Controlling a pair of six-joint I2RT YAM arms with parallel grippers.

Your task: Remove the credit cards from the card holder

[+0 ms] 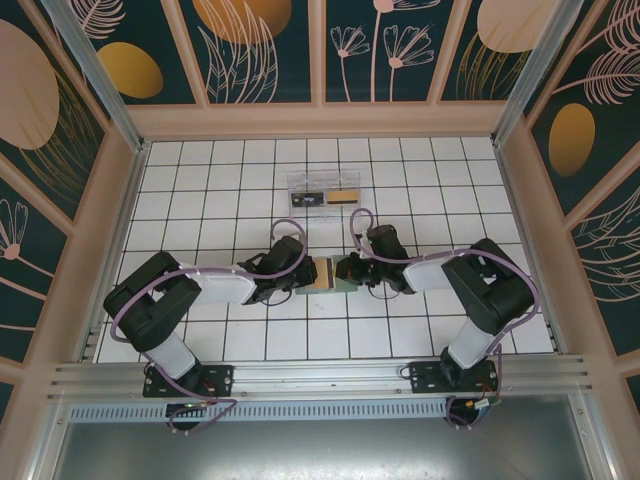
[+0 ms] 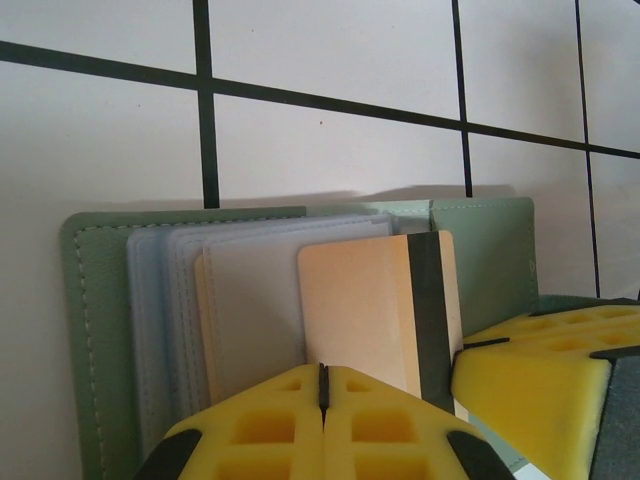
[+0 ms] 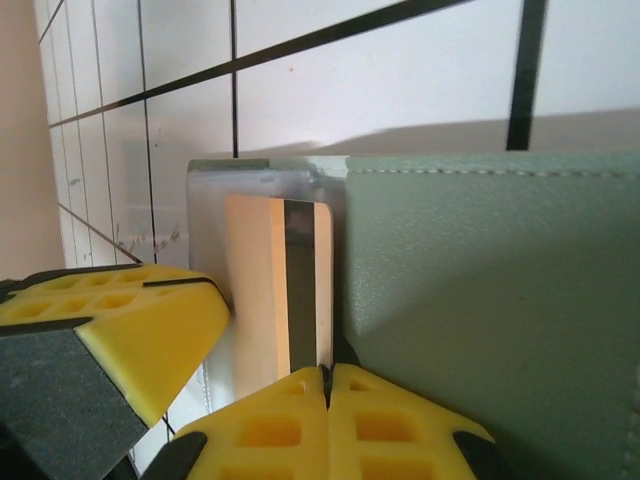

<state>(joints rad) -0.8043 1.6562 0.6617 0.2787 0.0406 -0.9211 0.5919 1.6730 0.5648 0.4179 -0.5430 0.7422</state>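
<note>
On the tiled table (image 1: pixel 200 340), the left gripper (image 2: pixel 323 400) and right gripper (image 3: pixel 325 395) are sitting, each with fingers pressed together, at the green card holder (image 2: pixel 90 330), an orange card (image 2: pixel 360 310) sticking out.

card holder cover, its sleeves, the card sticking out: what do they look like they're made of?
Card holder: matte green leather or faux leather, judging by the fine grain and stitched edge. Sleeves: soft frosted plastic, translucent and stacked in layers. Card: stiff plastic by the look, matte tan with a dark stripe, probably magnetic.
</note>
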